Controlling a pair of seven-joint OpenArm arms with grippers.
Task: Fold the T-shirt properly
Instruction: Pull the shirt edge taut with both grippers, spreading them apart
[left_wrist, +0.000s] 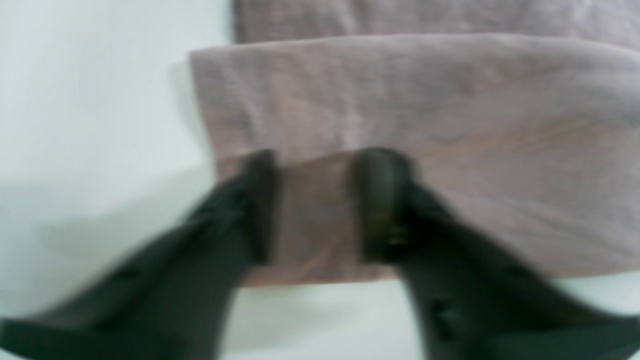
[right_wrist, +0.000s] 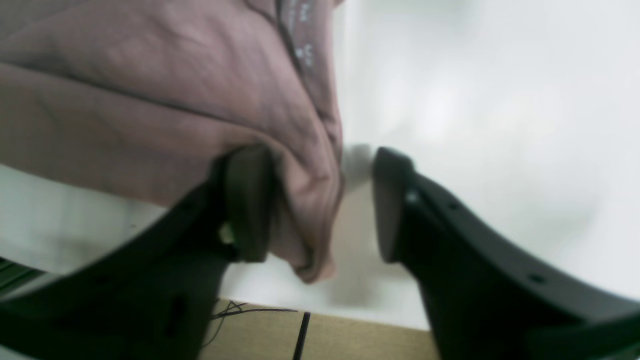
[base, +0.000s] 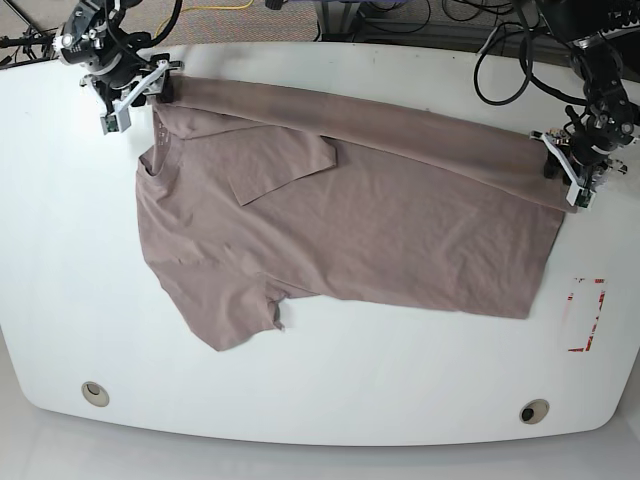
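My left end effector (left_wrist: 315, 200) has its jaws part open astride the T-shirt's (base: 350, 220) folded edge; whether they pinch it, I cannot tell. My right end effector (right_wrist: 322, 205) gapes, bunched collar fabric against one finger (right_wrist: 247, 200). Between them the shirt lies spread across the white worktop (base: 400, 390), its far edge folded over.

- t-shirt (base: 350, 220) covers most of the table (base: 60, 300) middle; bare white surface open along the near edge and both ends
- red-marked patch (base: 585, 315) sits near the hem-side end, flat
- cables (base: 510, 55) crowd the far edge
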